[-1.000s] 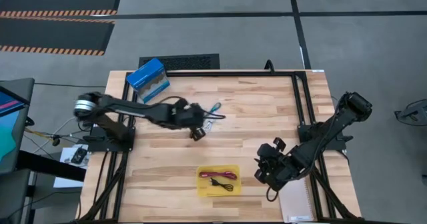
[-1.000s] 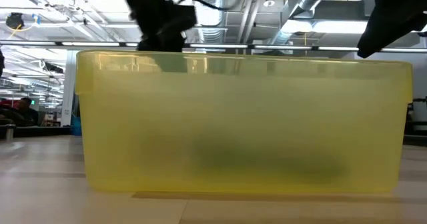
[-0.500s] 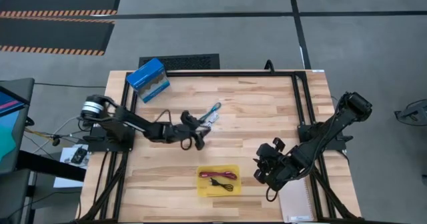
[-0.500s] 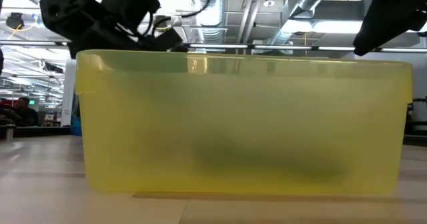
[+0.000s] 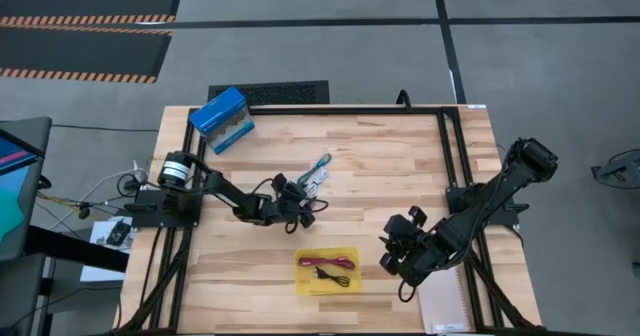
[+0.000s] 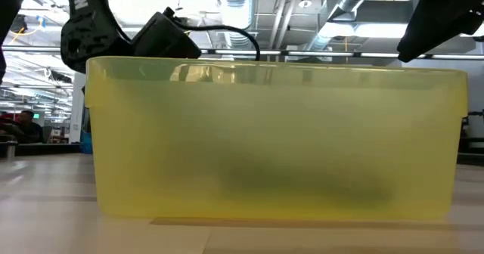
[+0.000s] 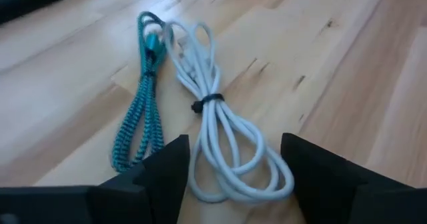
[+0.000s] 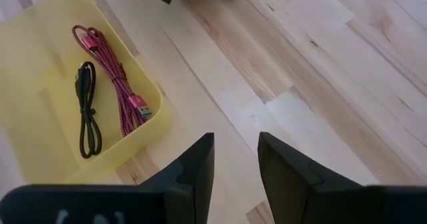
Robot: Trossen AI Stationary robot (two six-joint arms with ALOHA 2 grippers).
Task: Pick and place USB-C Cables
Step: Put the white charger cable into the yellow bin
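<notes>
Nearest the front edge, yellow tray (image 5: pixel 327 271) already holds the red cable (image 8: pixel 110 74) and black cable (image 8: pixel 87 111). Right gripper (image 5: pixel 398 259) waits just right of it, jaws slightly apart, empty. Farther back, mid-table, left gripper (image 7: pixel 233 174) sits low with jaws spread wide, straddling the near end of the white cable (image 7: pixel 220 134); teal cable (image 7: pixel 141 107) lies touching it alongside. Risk: closing here catches one loop and drags the bundle.

A thin white coiled cable (image 7: pixel 223 134) and a braided teal cable (image 7: pixel 141 111) lie side by side mid-table. A braided red cable (image 8: pixel 110 71) and a black cable (image 8: pixel 87 111) lie in the shallow yellow tray (image 8: pixel 40 24).
</notes>
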